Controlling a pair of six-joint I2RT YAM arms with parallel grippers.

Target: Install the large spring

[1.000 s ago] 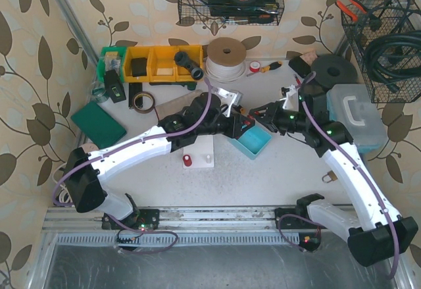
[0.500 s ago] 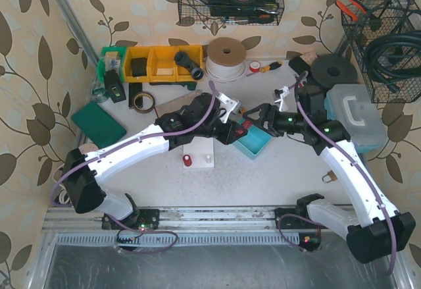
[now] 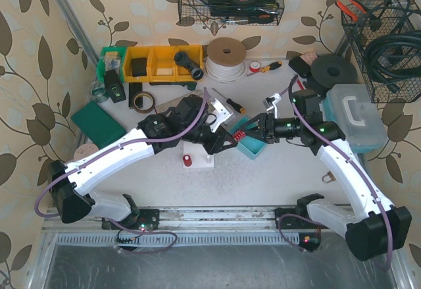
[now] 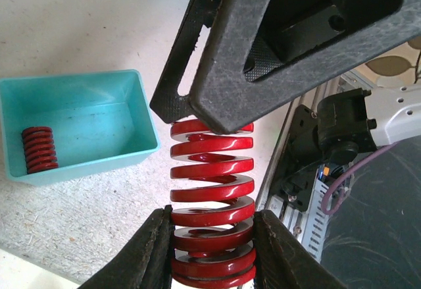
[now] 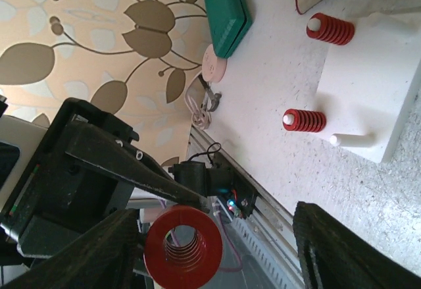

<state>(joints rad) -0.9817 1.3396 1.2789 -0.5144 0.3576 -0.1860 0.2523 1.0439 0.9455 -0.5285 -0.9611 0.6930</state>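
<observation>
The large red spring (image 4: 212,190) is clamped near one end between the fingers of my left gripper (image 4: 212,239), which is shut on it. In the top view the large spring (image 3: 240,133) hangs above the table between both arms. My right gripper (image 5: 217,236) is open, its fingers (image 4: 263,52) standing wide around the spring's free end (image 5: 183,253). The white peg block (image 5: 375,85) carries two small red springs (image 5: 330,29) (image 5: 304,120) and a bare peg (image 5: 352,140). That white block (image 3: 208,160) lies just below the grippers.
A teal bin (image 4: 79,114) under the grippers holds a small red spring (image 4: 37,149). A green case (image 3: 99,123), tape roll (image 3: 143,101), yellow bins (image 3: 154,63), cable spool (image 3: 226,57), screwdriver (image 3: 231,103) and grey toolbox (image 3: 355,114) ring the work area.
The right gripper's jaws have opened off the spring. Both grippers have shifted down and left, toward the white block, with the spring staying in the left gripper.
</observation>
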